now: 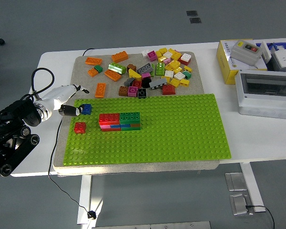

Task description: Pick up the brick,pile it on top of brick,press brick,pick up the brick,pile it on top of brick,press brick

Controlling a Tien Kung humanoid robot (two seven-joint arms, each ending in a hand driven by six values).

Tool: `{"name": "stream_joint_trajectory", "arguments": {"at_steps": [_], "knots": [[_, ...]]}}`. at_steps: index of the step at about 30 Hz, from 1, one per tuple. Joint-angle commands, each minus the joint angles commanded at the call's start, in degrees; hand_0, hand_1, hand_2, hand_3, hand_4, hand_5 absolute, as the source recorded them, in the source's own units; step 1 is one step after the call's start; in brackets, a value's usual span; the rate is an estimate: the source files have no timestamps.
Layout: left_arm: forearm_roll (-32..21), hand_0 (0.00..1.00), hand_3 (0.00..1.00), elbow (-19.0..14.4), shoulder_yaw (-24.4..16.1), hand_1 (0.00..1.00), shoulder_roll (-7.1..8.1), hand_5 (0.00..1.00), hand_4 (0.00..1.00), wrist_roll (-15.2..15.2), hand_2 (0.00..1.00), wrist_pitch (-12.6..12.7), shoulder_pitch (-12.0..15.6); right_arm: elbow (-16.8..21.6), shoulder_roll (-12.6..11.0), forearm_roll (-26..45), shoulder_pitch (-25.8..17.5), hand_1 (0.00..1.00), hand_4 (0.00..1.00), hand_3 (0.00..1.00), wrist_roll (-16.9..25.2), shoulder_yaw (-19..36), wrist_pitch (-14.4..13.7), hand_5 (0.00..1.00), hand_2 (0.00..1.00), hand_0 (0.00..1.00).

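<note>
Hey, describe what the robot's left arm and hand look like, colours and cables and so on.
The left arm is black, built of rounded jointed segments with round caps. A black cable loops up above the wrist. The left robot hand has a white, glossy shell over its back, with slim fingers ending in dark tips. No markings are legible. The right arm is out of view.

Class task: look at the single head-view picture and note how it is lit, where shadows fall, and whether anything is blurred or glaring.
Head view: even, soft overhead light; the green baseplate and loose brick pile are sharp; only a faint shadow lies under the left hand beside the blue brick; mild sheen on the transparent box lid; no clear motion blur.
</note>
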Motion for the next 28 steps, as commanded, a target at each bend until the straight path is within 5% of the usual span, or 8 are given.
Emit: {"name": "stream_joint_trajectory", "arguments": {"at_steps": [5,7,28], "knots": [[-0.89,0.993,0.863,1.63,0.55,0.987,-0.40,0.177,0.628,0.71,0.998,-2.22,-0.96,0.00,-0.04,0.22,0.10,0.638,0.602,0.755,-0.01,-0.06,-0.01,0.998,0.592,0.701],[-1.10,0.998,0.894,2.19,0.67,0.998,-0.57,0.230,0.703,0.76,0.998,-2.55,-1.25,0.00,-0.05,0.35,0.12,0.638,0.602,0.755,-0.01,-0.15,-0.01,0.998,0.592,0.701],[-3.83,0.998,0.891,9.29,3.21,0.998,-3.32,0.251,0.722,-0.60,0.998,-1.93,-3.33,0.00,0.24,1.10,0.13,0.638,0.600,0.755,0.13,-1.01,-0.30,0.998,0.589,0.701]]}}
